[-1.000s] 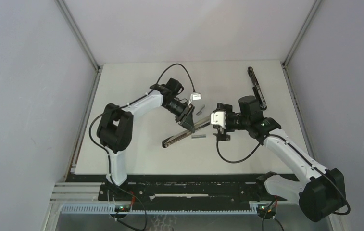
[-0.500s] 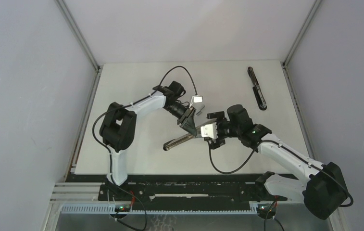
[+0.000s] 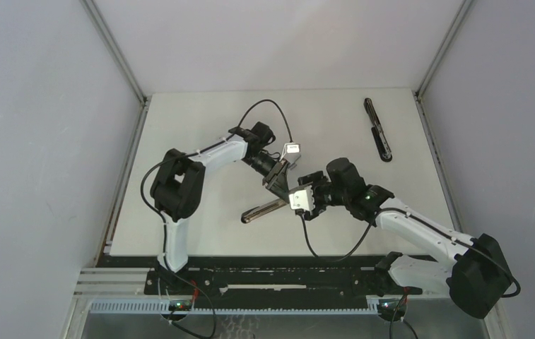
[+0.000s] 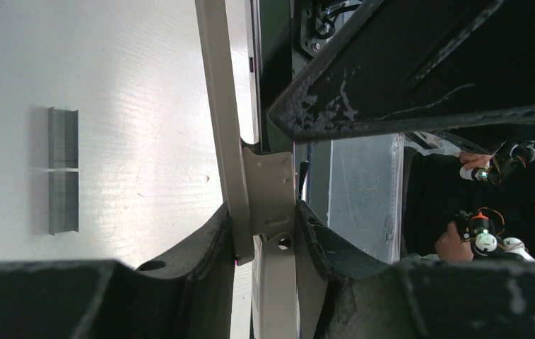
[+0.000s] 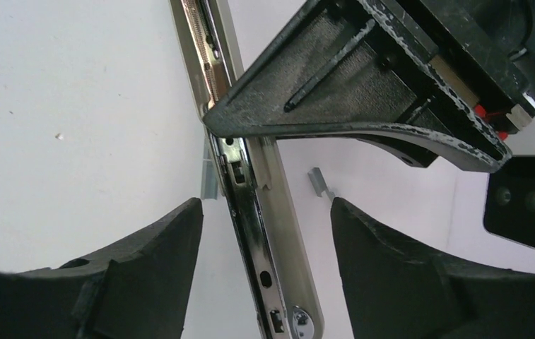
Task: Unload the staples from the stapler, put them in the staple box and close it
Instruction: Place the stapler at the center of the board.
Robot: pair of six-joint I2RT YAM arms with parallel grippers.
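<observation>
The stapler point(image 3: 261, 209) is a long, bare metal rail held slantwise above mid-table, its channel facing up. My left gripper point(image 3: 276, 178) is shut on its middle point(image 4: 263, 208), the pads pressed to both metal sides. My right gripper point(image 3: 302, 198) is open and straddles the rail's end point(image 5: 264, 212), with a gap at each finger. The staples are short grey strips on the table. One strip point(image 4: 63, 169) peeks from behind the rail, and a smaller one point(image 5: 317, 180) lies right of it.
A long black piece point(image 3: 377, 129) lies at the back right of the table. The left gripper's black finger point(image 5: 363, 106) crosses above the rail in the right wrist view. Grey walls close in the table on three sides.
My right gripper has moved left and forward to the stapler's end and its jaws have narrowed. The left gripper, still holding the stapler, has shifted slightly.
</observation>
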